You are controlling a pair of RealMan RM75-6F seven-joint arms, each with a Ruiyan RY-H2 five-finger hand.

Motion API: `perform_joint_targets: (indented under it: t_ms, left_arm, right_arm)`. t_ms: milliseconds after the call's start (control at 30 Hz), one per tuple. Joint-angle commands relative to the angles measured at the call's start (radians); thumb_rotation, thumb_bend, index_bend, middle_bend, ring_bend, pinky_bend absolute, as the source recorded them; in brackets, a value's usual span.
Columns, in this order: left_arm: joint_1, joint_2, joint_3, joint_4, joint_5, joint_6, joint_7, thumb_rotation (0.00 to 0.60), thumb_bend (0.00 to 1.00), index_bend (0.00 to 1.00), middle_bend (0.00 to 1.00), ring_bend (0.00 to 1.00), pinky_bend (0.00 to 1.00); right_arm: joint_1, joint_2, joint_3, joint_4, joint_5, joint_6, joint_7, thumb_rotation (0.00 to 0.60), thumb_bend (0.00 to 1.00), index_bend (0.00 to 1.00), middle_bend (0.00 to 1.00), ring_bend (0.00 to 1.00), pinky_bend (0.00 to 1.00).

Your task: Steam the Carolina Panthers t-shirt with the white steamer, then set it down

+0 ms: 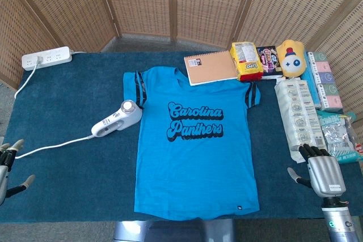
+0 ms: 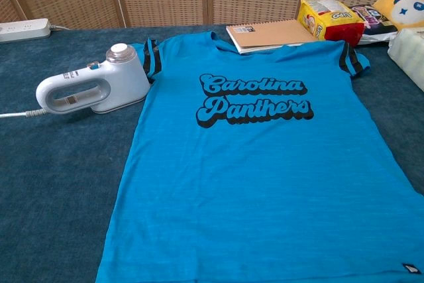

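A: Wicker screens (image 1: 142,1) behind, dark blue cloth over table (image 1: 68,185). Where's the shirt?

B: Carolina Panthers t-shirt (image 1: 195,140) lies flat mid-table, print up. White steamer (image 1: 117,119) rests on its side just beside the shirt's left sleeve, cord (image 1: 54,147) running off past the left hand at the near left edge.

A: Hands?

B: Left hand (image 1: 7,165) at the near left edge, fingers apart, holding nothing, well away from the steamer. Right hand (image 1: 319,169) near the right edge, fingers spread, empty too.

A: Other stuff?

B: Notebook (image 1: 211,67) touching the collar, yellow snack bag (image 1: 245,60), yellow plush toy (image 1: 291,59), packs (image 1: 299,111) along the right side.
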Motion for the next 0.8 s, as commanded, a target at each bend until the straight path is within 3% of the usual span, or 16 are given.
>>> perform_joint_targets:
  t_ms: [33, 367, 800]
  left_arm:
    - [0.000, -0.001, 0.001, 0.001, -0.001, -0.001, 0.001, 0.424, 0.22, 0.07, 0.25, 0.15, 0.25]
    - [-0.004, -0.009, 0.001, -0.001, -0.009, -0.012, 0.013, 0.424, 0.22, 0.07, 0.25, 0.15, 0.25]
    - [-0.076, 0.001, -0.050, -0.099, -0.045, -0.081, 0.133, 0.419, 0.22, 0.07, 0.25, 0.15, 0.25]
  right_arm:
    - [0.000, 0.000, -0.001, 0.001, 0.002, -0.002, 0.000, 0.520, 0.29, 0.34, 0.37, 0.41, 0.41]
    - [-0.007, -0.002, -0.006, 0.018, 0.006, 0.000, 0.016, 0.521, 0.29, 0.34, 0.37, 0.41, 0.41]
    - [-0.026, 0.009, -0.007, 0.030, 0.007, 0.026, 0.044, 0.522, 0.29, 0.34, 0.37, 0.41, 0.41]
